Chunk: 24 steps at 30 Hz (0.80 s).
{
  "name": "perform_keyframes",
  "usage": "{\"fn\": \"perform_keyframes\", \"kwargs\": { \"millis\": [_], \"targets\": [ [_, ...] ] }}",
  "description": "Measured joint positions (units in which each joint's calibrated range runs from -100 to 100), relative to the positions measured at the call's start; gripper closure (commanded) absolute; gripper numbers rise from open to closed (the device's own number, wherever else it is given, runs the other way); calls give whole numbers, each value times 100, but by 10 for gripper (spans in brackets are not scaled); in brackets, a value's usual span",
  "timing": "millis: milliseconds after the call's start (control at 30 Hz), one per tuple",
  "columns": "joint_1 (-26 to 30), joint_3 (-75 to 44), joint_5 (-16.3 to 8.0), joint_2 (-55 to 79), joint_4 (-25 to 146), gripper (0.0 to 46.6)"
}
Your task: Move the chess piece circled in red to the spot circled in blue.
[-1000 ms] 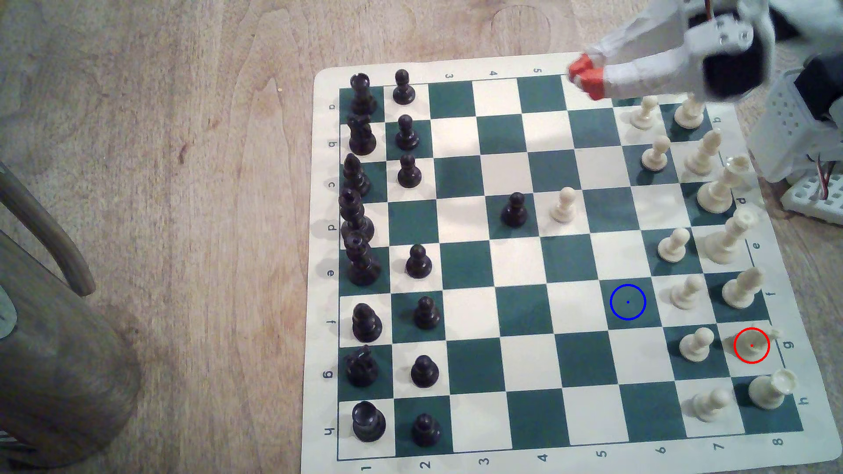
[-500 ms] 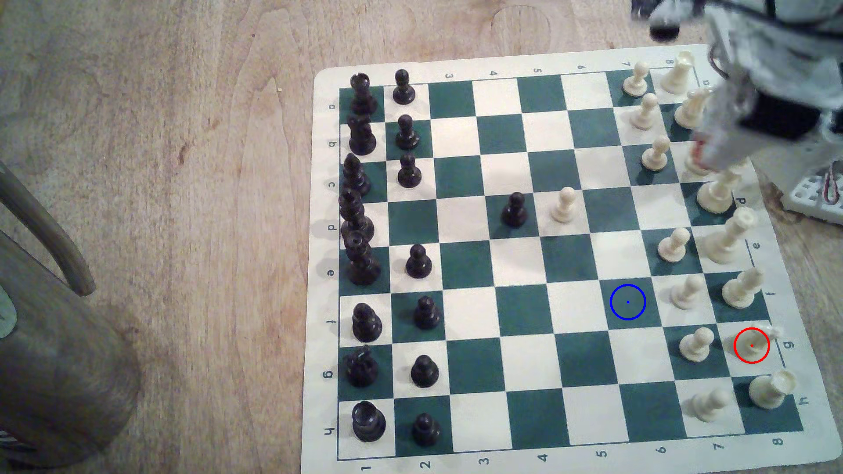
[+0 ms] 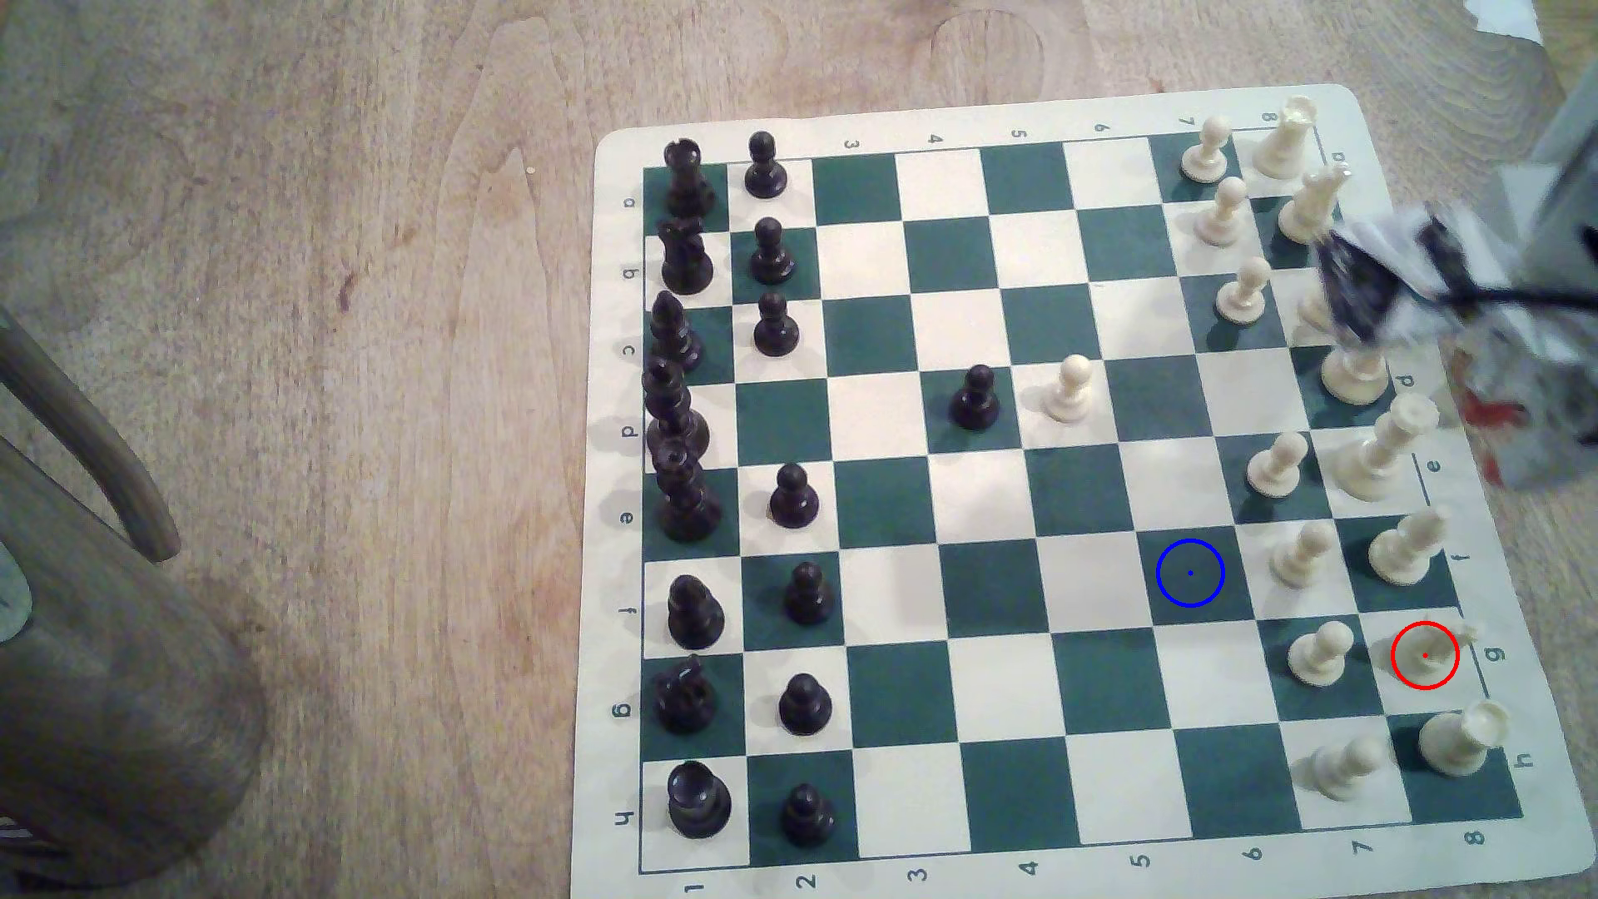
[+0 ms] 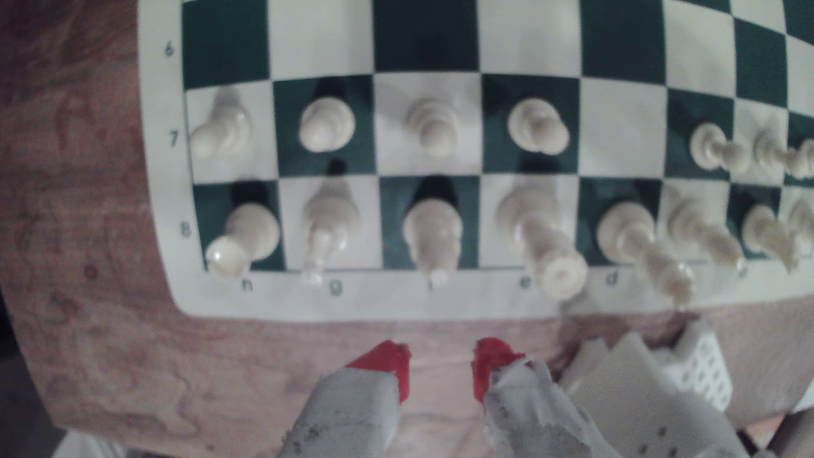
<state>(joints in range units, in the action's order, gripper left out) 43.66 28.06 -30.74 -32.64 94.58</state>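
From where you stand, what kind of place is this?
Probably a home or hobby room, not a factory: a roll-up chess mat lies on a worn wooden tabletop, a rounded, jug-like vessel stands beside it, and the small arm's red-tipped pincer looks homemade.

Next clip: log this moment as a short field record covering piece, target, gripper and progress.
piece: small cream-white plastic knight standing on the red-ringed white square, column g, row 8
target: dark green square with thin blue ring, bare, column f, row 6
gripper: red-tipped gripper, jaws apart, holding nothing, over the wooden table just off the board's edge
neighbours: cream rook and cream bishop on either side of the knight
progress: knight not yet grasped
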Motion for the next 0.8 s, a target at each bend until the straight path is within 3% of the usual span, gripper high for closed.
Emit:
{"fn": "perform_keyframes", "kwargs": {
  "millis": [100, 200, 300, 800],
  "targets": [
    [199, 380, 0, 0, -510, 425],
    [206, 633, 15, 0, -900, 351],
    [251, 714, 59, 101, -1363, 314],
    [642, 1139, 20, 452, -1968, 332]
  ]
}}
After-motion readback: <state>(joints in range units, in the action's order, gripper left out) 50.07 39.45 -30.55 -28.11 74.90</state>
